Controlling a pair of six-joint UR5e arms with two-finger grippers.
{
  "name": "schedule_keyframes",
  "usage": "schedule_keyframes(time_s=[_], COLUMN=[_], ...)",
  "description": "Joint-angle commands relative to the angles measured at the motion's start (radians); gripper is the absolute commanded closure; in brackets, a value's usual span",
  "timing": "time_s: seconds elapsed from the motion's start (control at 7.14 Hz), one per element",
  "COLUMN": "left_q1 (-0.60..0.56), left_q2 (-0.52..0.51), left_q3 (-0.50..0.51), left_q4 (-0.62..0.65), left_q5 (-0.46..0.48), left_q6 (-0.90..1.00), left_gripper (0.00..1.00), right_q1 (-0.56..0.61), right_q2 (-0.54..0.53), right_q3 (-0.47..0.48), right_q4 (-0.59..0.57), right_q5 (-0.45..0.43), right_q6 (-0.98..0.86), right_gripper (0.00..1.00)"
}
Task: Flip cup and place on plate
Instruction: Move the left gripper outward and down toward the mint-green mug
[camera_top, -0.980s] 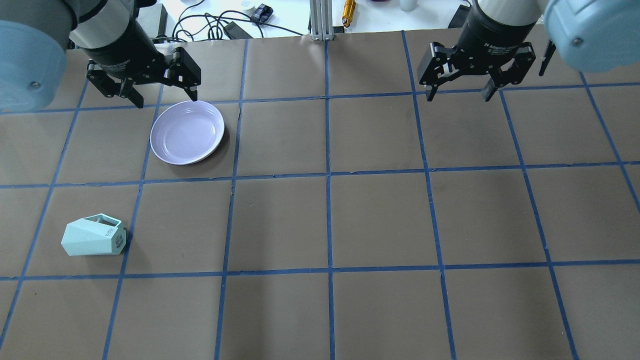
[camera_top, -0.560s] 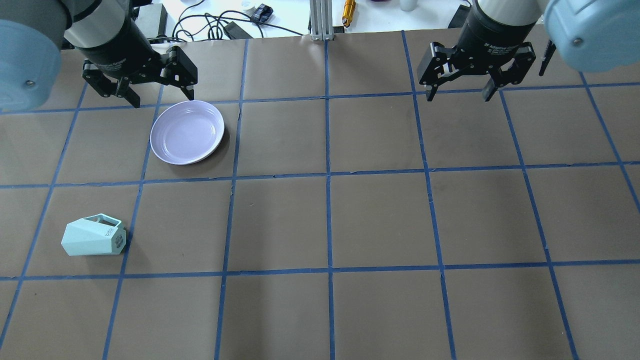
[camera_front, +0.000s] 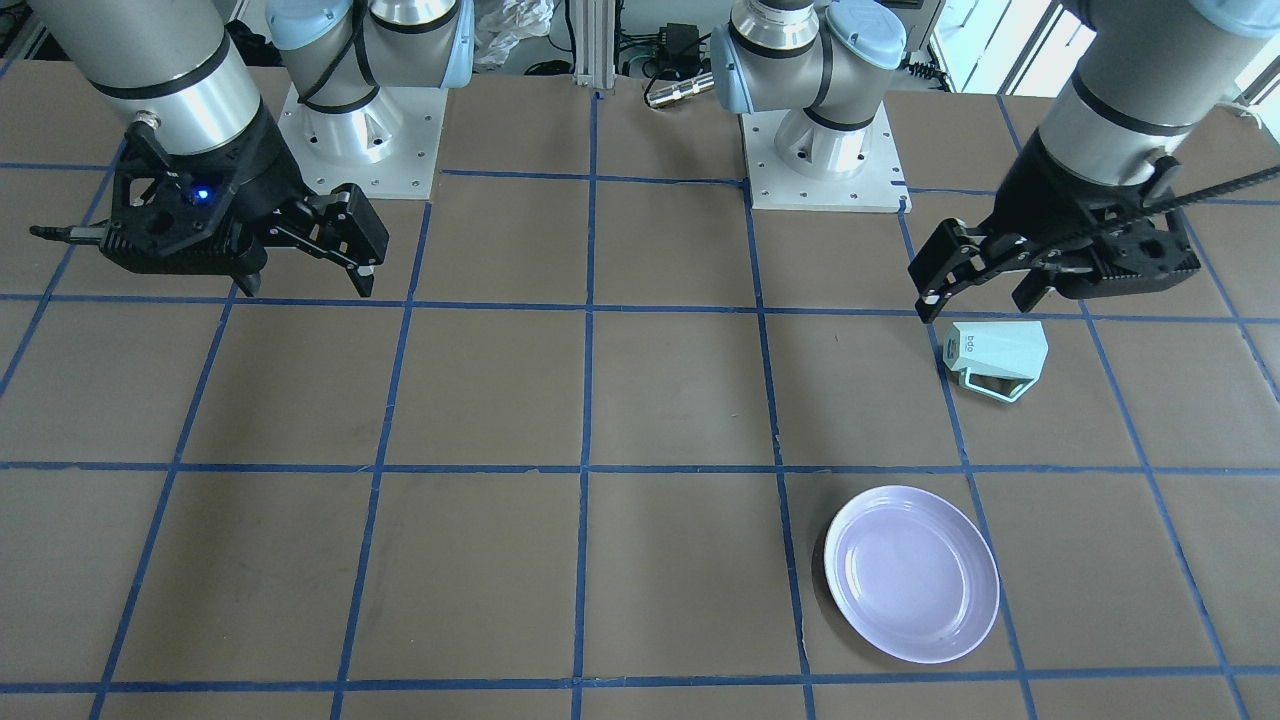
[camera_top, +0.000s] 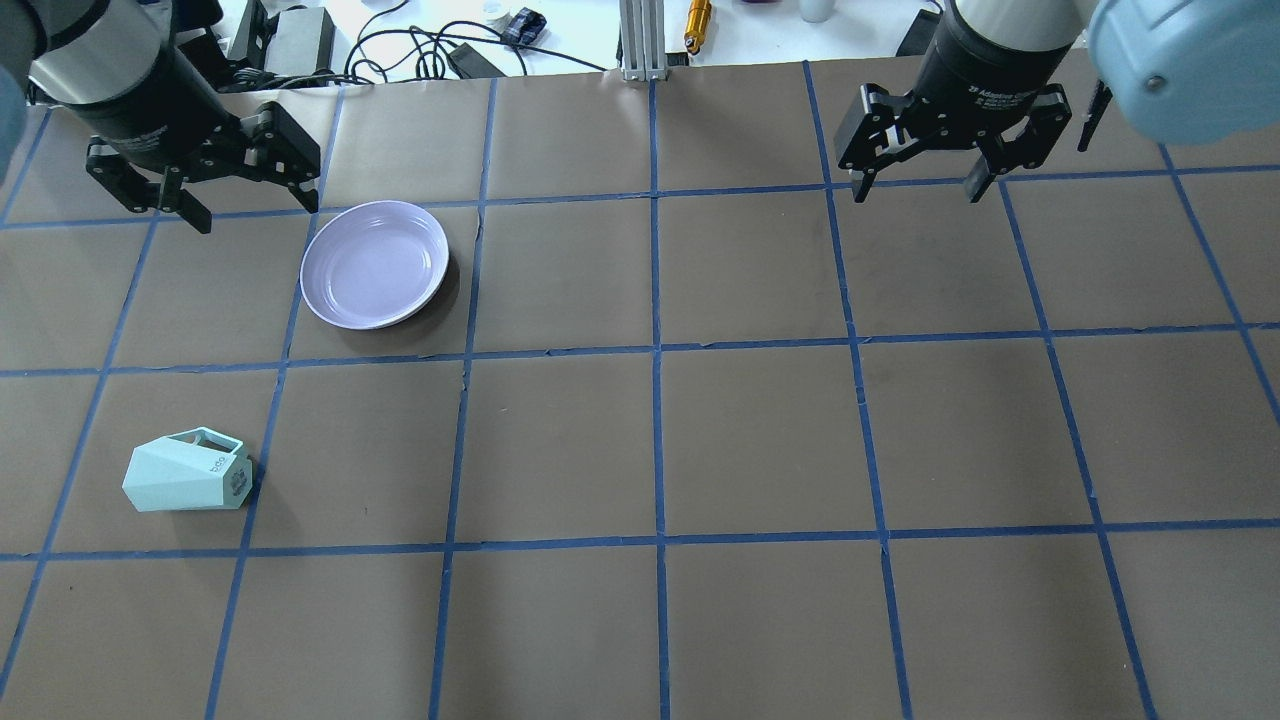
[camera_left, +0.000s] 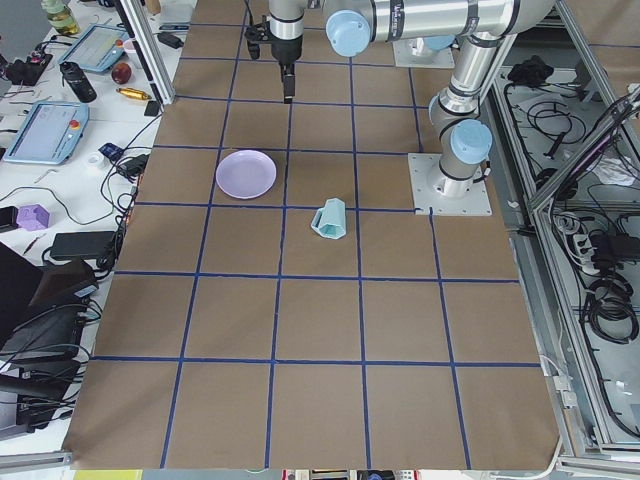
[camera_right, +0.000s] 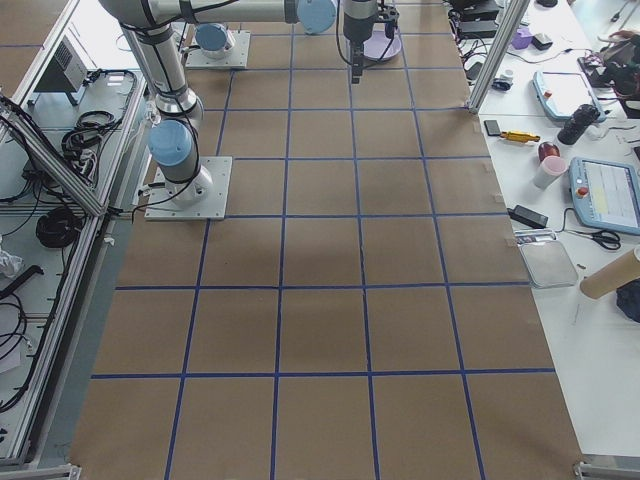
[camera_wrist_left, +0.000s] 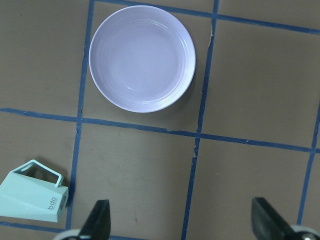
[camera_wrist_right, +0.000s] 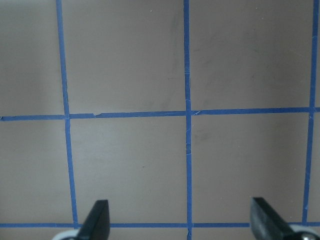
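The pale mint-green cup (camera_top: 188, 470) lies on its side on the brown table at the near left, handle toward the far edge and rim pointing left. It also shows in the front view (camera_front: 1000, 355) and the left wrist view (camera_wrist_left: 32, 197). The lavender plate (camera_top: 375, 263) sits empty, farther back and to the cup's right; it also shows in the front view (camera_front: 912, 573) and the left wrist view (camera_wrist_left: 142, 57). My left gripper (camera_top: 256, 215) is open and empty, high up, left of the plate's far rim. My right gripper (camera_top: 917, 192) is open and empty, over the far right of the table.
Blue tape lines divide the table into squares. Beyond its far edge are cables, a power brick (camera_top: 475, 60) and an aluminium post (camera_top: 640, 40). The two arm bases (camera_front: 825, 150) stand at the robot's side of the table.
My left gripper has moved left, away from the plate's far rim, and stays open. The right arm, the cup and the plate have not moved.
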Motion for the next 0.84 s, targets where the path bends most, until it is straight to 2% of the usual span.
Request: schedule_keyframes(time_s=[0.0, 0.42, 0.7], left_q1=[0.159, 0.335, 0.462], left_q2=[-0.014, -0.025, -0.033], left_q3=[-0.004, -0.065, -0.123], left_q4=[-0.069, -0.089, -0.113], left_q5=[-0.013, -0.065, -0.198], left_q6=[0.185, 0.41, 0.515], left_gripper=[0.0, 0.0, 0.0], right_q1=[0.0, 0.0, 0.0], right_q2=[0.0, 0.0, 0.0], right_q3=[0.0, 0.0, 0.0], right_q4=[0.0, 0.0, 0.0], right_q5=[0.0, 0.0, 0.0], right_q6=[0.0, 0.0, 0.0], right_gripper=[0.0, 0.0, 0.0])
